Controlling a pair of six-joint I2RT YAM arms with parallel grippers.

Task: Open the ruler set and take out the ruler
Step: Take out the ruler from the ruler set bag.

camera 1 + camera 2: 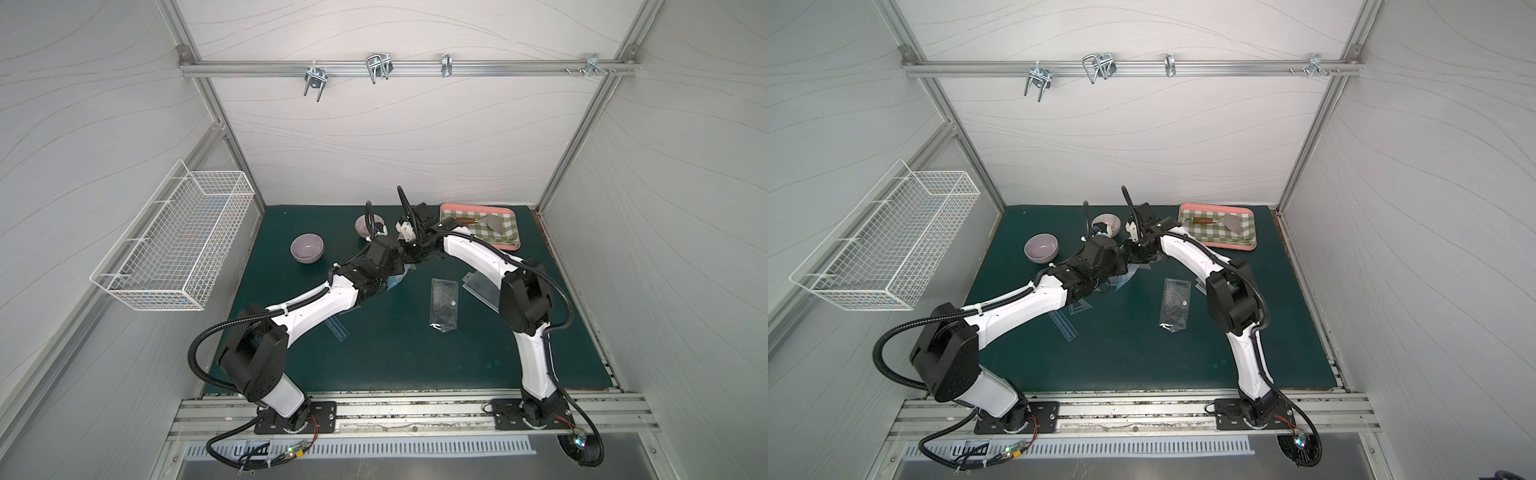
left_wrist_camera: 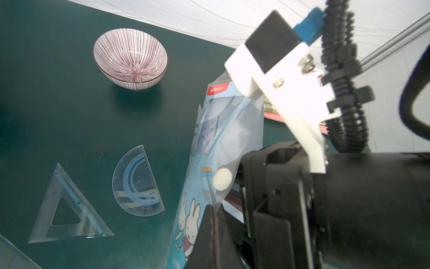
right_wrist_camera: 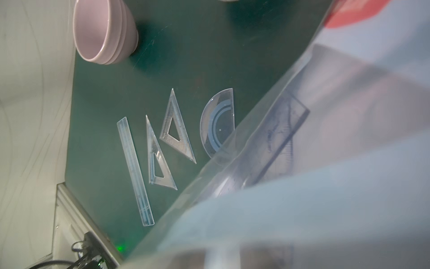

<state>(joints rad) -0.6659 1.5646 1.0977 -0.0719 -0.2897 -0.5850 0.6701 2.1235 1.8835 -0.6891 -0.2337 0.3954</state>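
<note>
The ruler set is a blue pouch (image 2: pixel 209 163) with rabbits printed on it and a white snap, held up off the green mat. My left gripper (image 2: pixel 213 215) is shut on its lower edge. A clear ruler piece (image 3: pixel 283 130) still shows inside the pouch. On the mat lie a straight ruler (image 3: pixel 135 172), two set squares (image 3: pixel 178 130) and a protractor (image 2: pixel 137 184). My right gripper (image 3: pixel 230 258) is against the pouch, whose film covers its camera. Its fingers (image 3: pixel 193 258) show dimly through the plastic, standing apart. In both top views the two wrists meet mid-table (image 1: pixel 409 251).
A lilac bowl (image 1: pixel 306 248) and a striped bowl (image 2: pixel 130 58) stand behind the rulers. A pink tray (image 1: pixel 505 246) with a checked cloth and a spatula sits at the back right. An empty clear bag (image 1: pixel 444 305) lies on the right. A wire basket (image 1: pixel 174 241) hangs on the left wall.
</note>
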